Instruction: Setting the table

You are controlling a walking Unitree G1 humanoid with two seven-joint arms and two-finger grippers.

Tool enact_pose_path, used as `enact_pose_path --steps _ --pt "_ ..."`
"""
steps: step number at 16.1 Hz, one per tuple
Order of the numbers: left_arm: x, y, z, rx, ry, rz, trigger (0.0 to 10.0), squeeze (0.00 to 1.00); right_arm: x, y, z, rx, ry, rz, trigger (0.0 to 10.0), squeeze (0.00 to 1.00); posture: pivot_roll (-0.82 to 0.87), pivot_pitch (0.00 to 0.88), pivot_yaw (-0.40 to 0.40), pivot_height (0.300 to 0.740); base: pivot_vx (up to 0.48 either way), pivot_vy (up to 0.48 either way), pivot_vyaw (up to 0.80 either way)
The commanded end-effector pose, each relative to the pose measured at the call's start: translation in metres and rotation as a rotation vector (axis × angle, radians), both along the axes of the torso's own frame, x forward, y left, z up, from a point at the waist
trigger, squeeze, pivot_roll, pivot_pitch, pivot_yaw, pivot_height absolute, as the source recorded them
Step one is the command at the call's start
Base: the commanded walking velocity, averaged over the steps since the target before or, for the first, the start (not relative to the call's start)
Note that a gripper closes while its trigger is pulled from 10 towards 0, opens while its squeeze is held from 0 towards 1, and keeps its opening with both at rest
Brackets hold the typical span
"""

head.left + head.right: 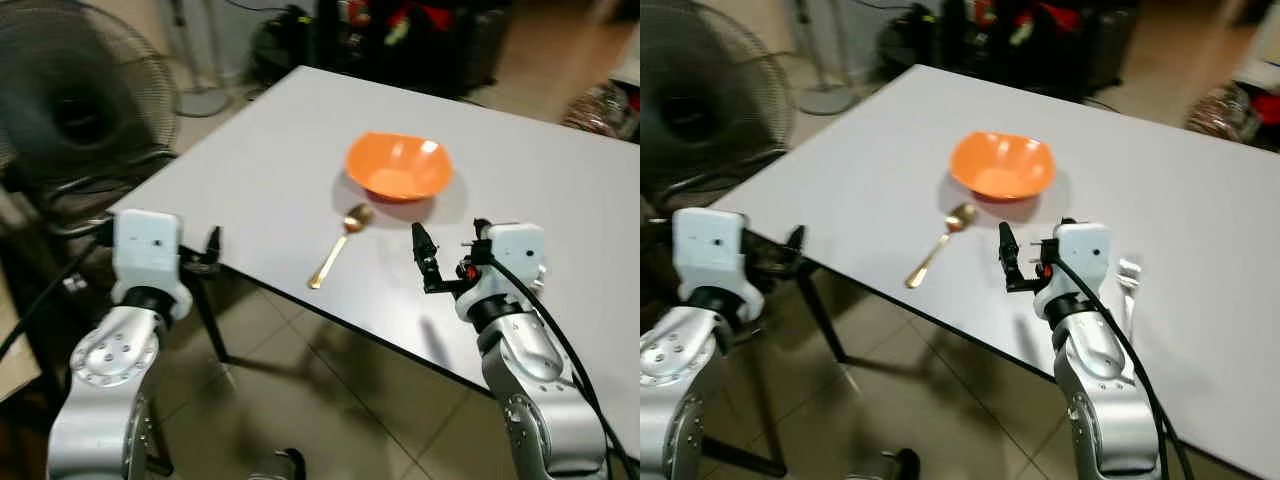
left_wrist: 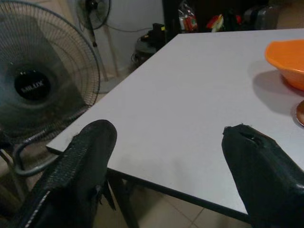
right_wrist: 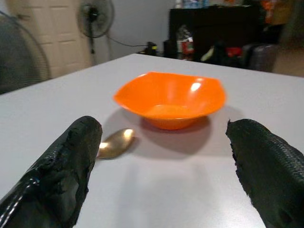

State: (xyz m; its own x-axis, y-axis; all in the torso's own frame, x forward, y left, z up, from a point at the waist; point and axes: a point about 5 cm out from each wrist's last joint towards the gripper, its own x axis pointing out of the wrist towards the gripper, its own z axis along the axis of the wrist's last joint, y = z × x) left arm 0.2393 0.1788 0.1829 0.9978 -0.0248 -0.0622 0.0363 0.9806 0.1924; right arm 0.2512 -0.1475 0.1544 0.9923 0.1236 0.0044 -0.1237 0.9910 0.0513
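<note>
An orange bowl (image 1: 398, 166) stands empty near the middle of the white table (image 1: 250, 170). A gold spoon (image 1: 338, 247) lies just in front of it, handle pointing toward the table's near edge. My right gripper (image 1: 425, 258) hovers low over the table to the right of the spoon, open, with nothing between its fingers (image 3: 71, 156); the right wrist view looks straight at the bowl (image 3: 170, 99) and the spoon's head (image 3: 114, 142). My left gripper (image 1: 212, 250) is open and empty at the table's near-left edge. A silvery utensil (image 1: 1128, 282), perhaps a fork, lies beside the right wrist.
A large standing fan (image 1: 80, 95) is close on the left, off the table's corner. Dark bags and clutter (image 1: 400, 30) line the far side, and a patterned bag (image 1: 600, 105) sits at the far right. Tiled floor (image 1: 300, 380) lies below the near edge.
</note>
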Motion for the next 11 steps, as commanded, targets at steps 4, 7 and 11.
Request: enact_pose_path --steps 4,7,11 --pt "-0.0002 -0.0021 0.0025 0.015 -0.012 -0.011 10.0 0.00 -0.0020 -0.0013 -0.0049 0.012 0.023 0.001 10.0 1.00 0.00 0.018 0.033 0.740 0.000 0.000 0.80" --pt "-0.0002 -0.0021 0.0025 0.015 -0.012 -0.011 10.0 0.00 -0.0020 -0.0013 -0.0049 0.012 0.023 0.001 10.0 1.00 0.00 0.018 0.033 0.740 0.000 0.000 0.80" --pt "-0.0002 -0.0021 0.0025 0.015 -0.012 -0.011 10.0 0.00 -0.0020 -0.0013 -0.0049 0.012 0.023 0.001 10.0 1.00 0.00 0.018 0.033 0.740 0.000 0.000 0.80"
